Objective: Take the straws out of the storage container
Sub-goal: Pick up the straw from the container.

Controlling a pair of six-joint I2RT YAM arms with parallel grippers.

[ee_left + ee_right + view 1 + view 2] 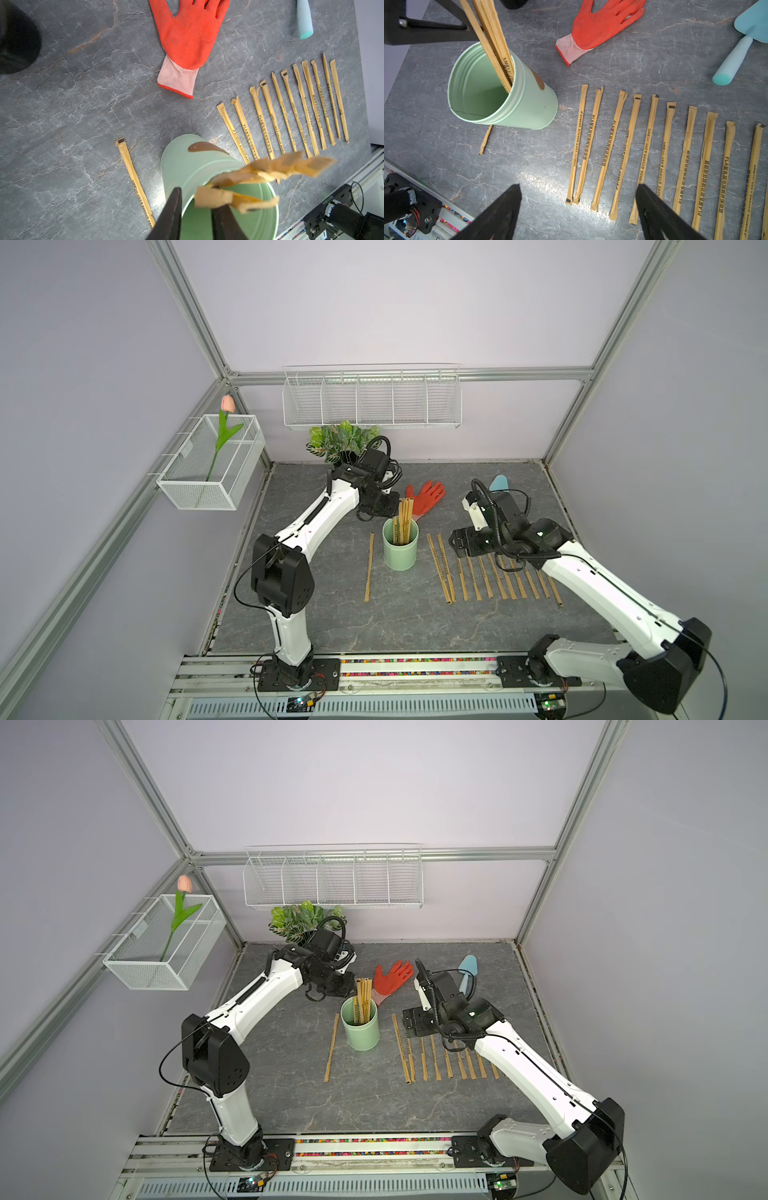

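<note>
Here your left claw [196,199] stood narrow around the straws [270,168] in the cup [187,166], grip unconfirmed; right claw [577,186] wide, empty. You needed one pinched, lifted straight up.

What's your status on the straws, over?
Left tool part-open at tops of the straws left in the cup. Right tool open above the laid-out row. Glove lies apart, nothing blocking.

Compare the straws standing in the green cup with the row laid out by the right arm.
Cup straws stand leaning on the mint-green cup's rim; row straws lie flat, side by side. Cup straws are few and bunched; row straws number about eleven. Both are tan paper-wrapped with dark print.
</note>
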